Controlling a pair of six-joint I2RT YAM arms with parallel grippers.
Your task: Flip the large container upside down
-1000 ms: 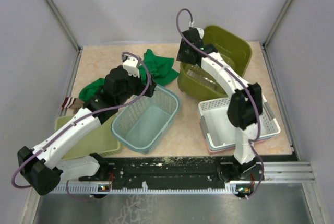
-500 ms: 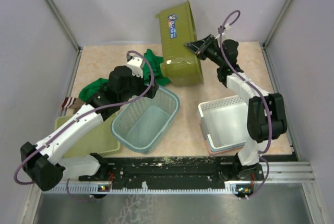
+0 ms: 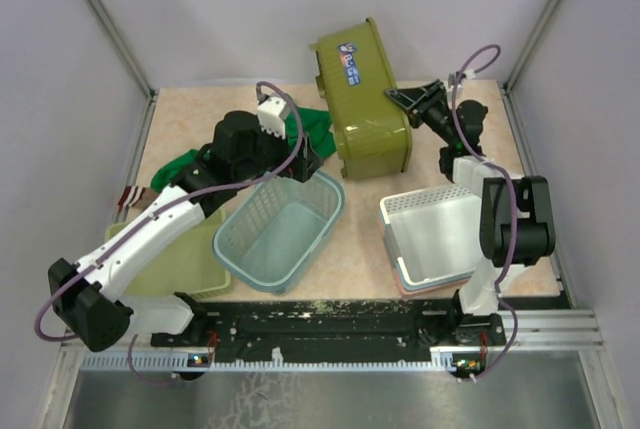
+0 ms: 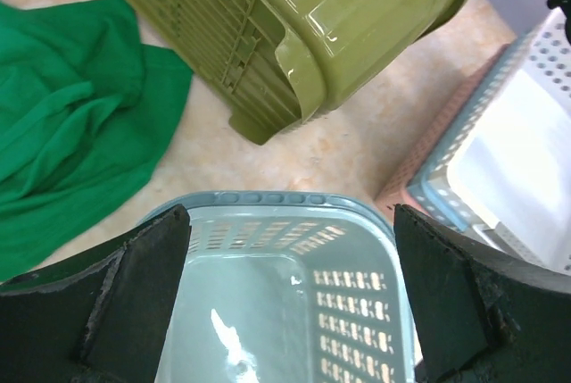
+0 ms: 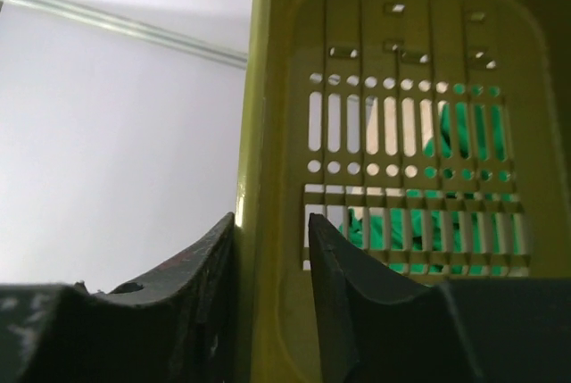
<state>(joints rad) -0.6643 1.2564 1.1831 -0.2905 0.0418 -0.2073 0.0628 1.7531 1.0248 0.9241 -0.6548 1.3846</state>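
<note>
Pinching the large container (image 3: 370,119) by its rim, raised right gripper (image 5: 270,220); left gripper (image 4: 287,222) spread wide.

Pale teal mesh basket (image 3: 285,234) mid-table (image 3: 365,249), toward near edge, empty. Green cloth (image 4: 71,124) crumpled beyond it, toward far left. Shallow light-green tray (image 3: 195,267) at near left corner. White perforated basket (image 3: 440,234) at near right, nested in pinkish basket (image 4: 412,164).
</note>
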